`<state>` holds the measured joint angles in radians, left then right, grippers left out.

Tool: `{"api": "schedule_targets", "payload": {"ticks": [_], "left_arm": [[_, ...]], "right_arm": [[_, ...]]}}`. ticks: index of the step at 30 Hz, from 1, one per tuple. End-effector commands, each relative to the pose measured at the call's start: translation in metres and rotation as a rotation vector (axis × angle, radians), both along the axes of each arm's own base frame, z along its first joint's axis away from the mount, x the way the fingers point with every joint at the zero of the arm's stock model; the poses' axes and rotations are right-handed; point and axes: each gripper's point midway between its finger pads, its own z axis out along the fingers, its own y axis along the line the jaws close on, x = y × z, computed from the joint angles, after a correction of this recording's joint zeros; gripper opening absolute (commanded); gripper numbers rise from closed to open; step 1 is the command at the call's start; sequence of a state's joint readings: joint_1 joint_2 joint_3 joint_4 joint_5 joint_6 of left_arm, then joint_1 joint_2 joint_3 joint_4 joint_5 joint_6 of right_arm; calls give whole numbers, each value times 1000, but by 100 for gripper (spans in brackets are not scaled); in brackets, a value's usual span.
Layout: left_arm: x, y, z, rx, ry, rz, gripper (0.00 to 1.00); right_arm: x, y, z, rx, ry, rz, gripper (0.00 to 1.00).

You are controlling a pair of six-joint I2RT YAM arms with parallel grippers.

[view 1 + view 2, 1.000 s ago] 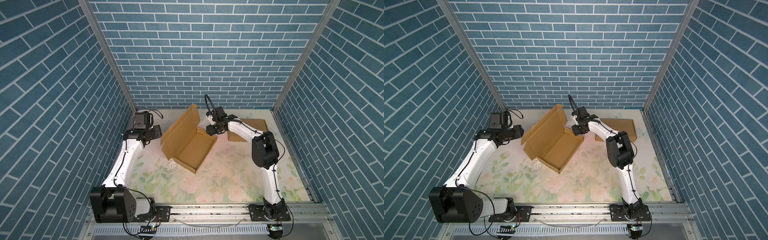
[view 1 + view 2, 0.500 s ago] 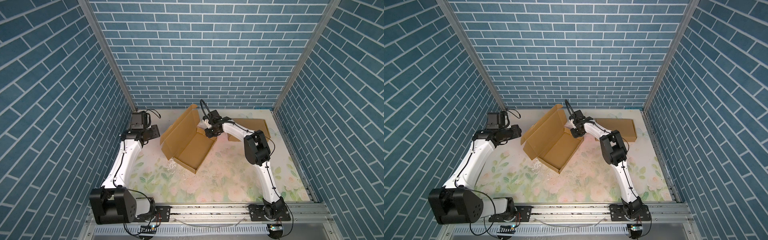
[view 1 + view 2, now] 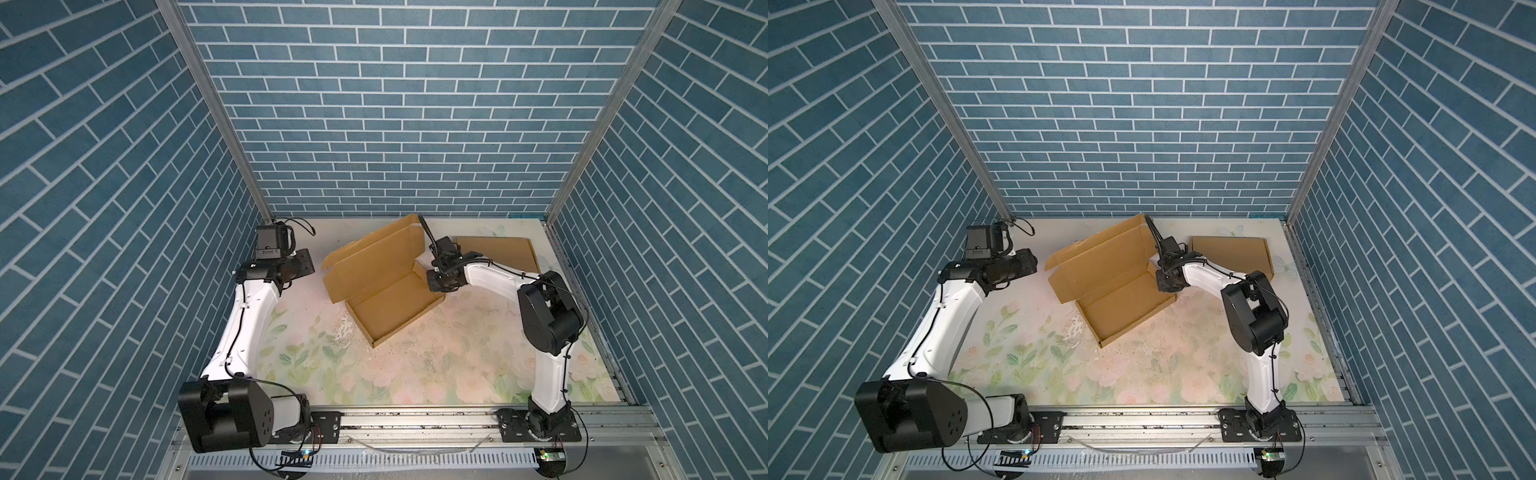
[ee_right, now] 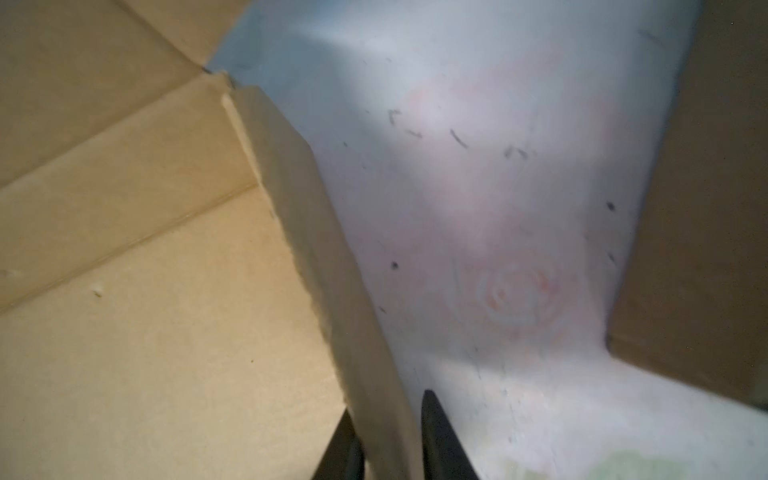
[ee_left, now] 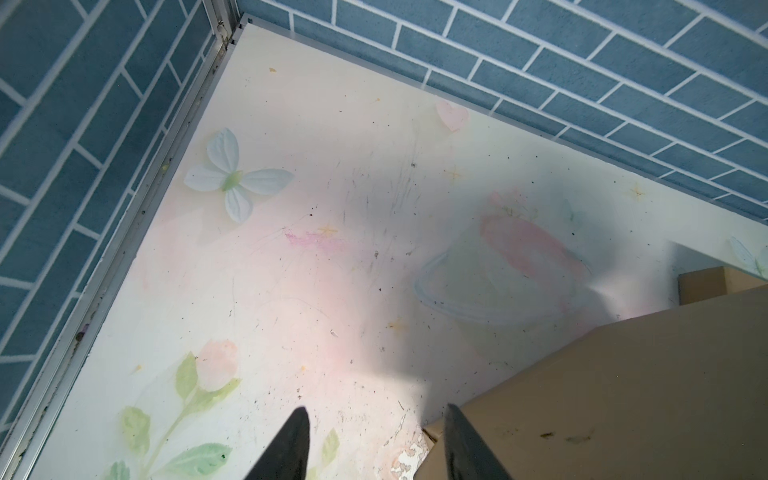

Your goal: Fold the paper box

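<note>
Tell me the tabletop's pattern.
The tabletop carries a pale floral print: pink flowers, green leaves, a white butterfly. Clearest in the left wrist view.

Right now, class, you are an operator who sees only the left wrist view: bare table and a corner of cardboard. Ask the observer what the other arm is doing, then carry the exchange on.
Observer: The right gripper has a finger on each side of the paper box, pinching its side wall.
Operator: Is the lid down?
Observer: No. In both top views the lid stands raised and open.
Operator: Anything else on the table?
Observer: A second, closed cardboard box lies behind the right gripper, at the table's far edge.
</note>
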<state>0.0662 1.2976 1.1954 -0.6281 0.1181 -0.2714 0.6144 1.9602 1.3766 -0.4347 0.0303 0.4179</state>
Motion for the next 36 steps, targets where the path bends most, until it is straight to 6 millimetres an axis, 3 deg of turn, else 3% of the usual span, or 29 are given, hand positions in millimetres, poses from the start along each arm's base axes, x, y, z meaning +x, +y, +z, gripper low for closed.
{"api": "schedule_targets", "payload": {"ticks": [1, 7, 10, 12, 17, 24, 29, 33, 36], "left_arm": [[-3, -2, -1, -6, -8, -25, 52], [-4, -7, -5, -32, -21, -36, 52], [-8, -9, -5, -45, -17, -40, 52], [-15, -11, -5, -41, -11, -53, 52], [-40, -14, -12, -11, -4, -99, 54], [-61, -40, -19, -81, -74, -228, 59], [-59, -59, -21, -127, -166, -329, 63], [-49, -65, -20, -116, -221, -390, 64], [-41, -69, -21, -109, -238, -436, 65]], "right_arm": [[-15, -17, -3, 67, 27, -206, 27], [-38, -9, 1, 237, 72, -257, 28], [-41, -7, 24, 288, 31, -215, 39], [-38, -14, 51, 276, -49, -153, 45], [-21, -39, 105, 220, -222, -11, 54], [11, -34, 165, 353, -366, 292, 56], [37, -22, 183, 373, -448, 521, 59], [65, -19, 186, 457, -462, 598, 60], [74, -11, 185, 515, -430, 664, 62]]}}
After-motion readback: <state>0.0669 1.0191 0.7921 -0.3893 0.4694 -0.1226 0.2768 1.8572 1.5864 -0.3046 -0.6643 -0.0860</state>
